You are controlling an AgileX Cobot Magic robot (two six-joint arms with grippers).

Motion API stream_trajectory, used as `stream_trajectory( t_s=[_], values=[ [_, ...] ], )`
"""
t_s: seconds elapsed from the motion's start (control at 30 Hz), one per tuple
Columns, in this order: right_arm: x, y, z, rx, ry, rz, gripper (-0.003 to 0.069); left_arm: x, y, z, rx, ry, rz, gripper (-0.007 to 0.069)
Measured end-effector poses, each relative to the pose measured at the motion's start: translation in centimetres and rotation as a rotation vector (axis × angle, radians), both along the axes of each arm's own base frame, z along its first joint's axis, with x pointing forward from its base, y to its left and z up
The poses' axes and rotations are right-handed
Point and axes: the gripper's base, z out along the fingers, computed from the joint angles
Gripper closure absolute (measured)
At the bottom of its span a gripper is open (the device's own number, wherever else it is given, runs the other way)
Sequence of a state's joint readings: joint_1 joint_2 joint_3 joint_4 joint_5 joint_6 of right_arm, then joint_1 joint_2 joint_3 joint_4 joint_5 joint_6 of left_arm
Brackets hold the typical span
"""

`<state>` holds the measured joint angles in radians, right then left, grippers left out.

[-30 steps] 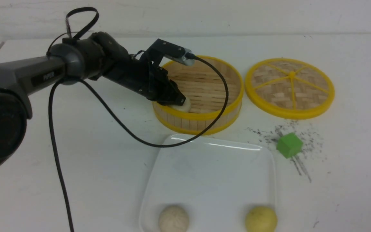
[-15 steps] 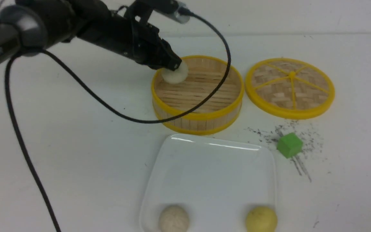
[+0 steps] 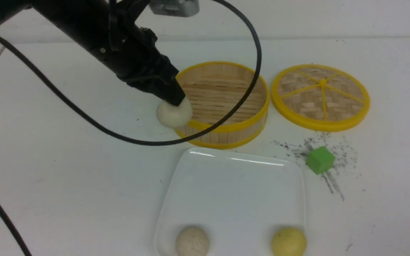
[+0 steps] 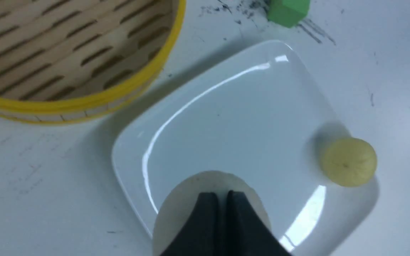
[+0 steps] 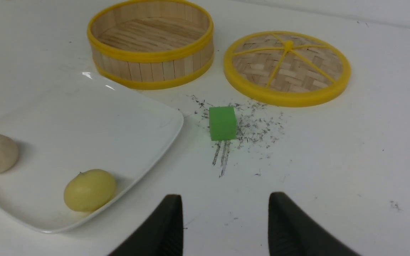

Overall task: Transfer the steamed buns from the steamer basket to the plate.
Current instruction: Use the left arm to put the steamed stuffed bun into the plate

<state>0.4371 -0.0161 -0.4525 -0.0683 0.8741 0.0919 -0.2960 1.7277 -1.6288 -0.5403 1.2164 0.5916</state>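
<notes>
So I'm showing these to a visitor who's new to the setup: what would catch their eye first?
The black left pincer stands out first, shut on an off-white bun held at the left rim of the empty steamer basket. Next come the white plate at the front, with a speckled bun and a yellow bun along its near edge, and the bright green cube to its right.

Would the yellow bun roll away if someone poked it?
Probably: the yellow bun looks round like a ball, so a poke would likely roll it. It sits by the raised rim of the plate, which might stop it. It seems soft and light too: the left gripper carries a white bun with jaws nearly together.
</notes>
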Motion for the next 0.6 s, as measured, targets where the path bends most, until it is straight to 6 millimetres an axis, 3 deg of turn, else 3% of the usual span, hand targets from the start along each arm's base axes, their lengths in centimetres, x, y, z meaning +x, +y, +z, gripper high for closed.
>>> stream_trajectory(
  t_s=[0.1, 0.17, 0.2, 0.27, 0.6],
  values=[
    [0.0, 0.0, 0.0, 0.000, 0.000, 0.000, 0.0315, -1.5, -0.7, -0.6, 0.017, 0.032, -0.021, 0.0602],
    [0.0, 0.0, 0.0, 0.000, 0.000, 0.000, 0.0315, -3.8, -2.1, -2.5, 0.075, 0.091, -0.074, 0.0602],
    [0.0, 0.0, 0.0, 0.000, 0.000, 0.000, 0.0315, -3.8, -2.0, -2.5, 0.078, 0.089, -0.074, 0.0602],
    [0.0, 0.0, 0.0, 0.001, 0.001, 0.001, 0.0315, -4.9, -3.1, -4.4, 0.125, 0.088, -0.086, 0.0602],
    [-0.1, 0.1, 0.0, 0.018, 0.009, 0.012, 0.0315, -4.9, -4.1, -11.5, 0.142, -0.034, 0.019, 0.0601]
  ],
)
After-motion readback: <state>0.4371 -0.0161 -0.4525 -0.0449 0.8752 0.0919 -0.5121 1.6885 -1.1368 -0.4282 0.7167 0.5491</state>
